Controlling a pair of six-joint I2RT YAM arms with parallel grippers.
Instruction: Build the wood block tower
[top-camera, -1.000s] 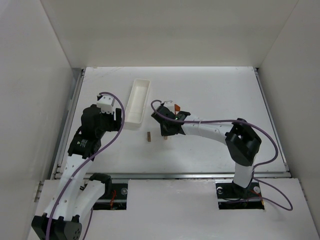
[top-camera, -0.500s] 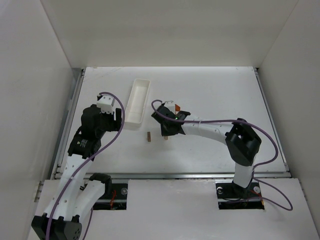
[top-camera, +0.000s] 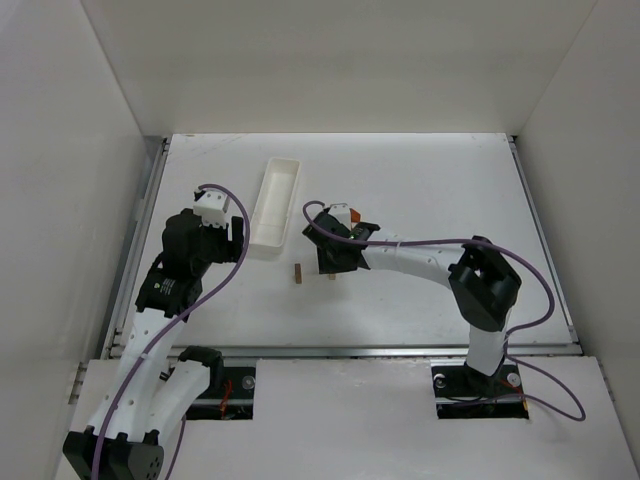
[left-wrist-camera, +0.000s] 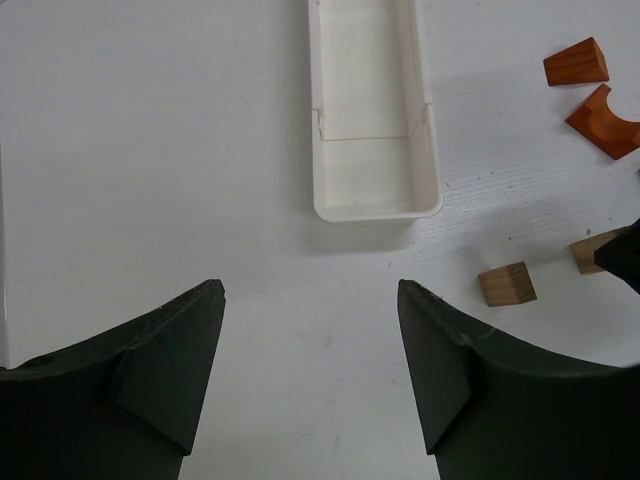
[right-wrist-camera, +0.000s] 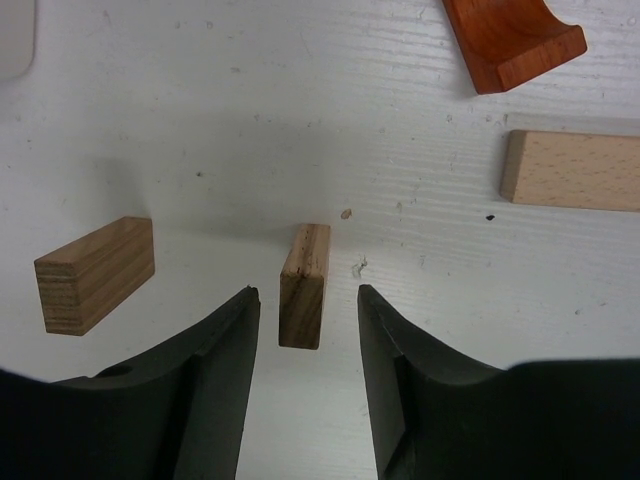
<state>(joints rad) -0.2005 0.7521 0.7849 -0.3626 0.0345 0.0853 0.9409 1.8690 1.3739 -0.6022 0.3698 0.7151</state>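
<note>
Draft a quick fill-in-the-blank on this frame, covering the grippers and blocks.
1. The right gripper has its jaws ___ on either side of an upright tan block, with a gap showing on both sides.
2. The left gripper is open and holds ___.
3. The curved piece in the right wrist view is ___ in colour.
Missing words: open; nothing; orange-red.

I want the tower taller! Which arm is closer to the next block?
Right. The right gripper is open around the upright block, with the flat plank close by; the left gripper faces the tray.
</note>
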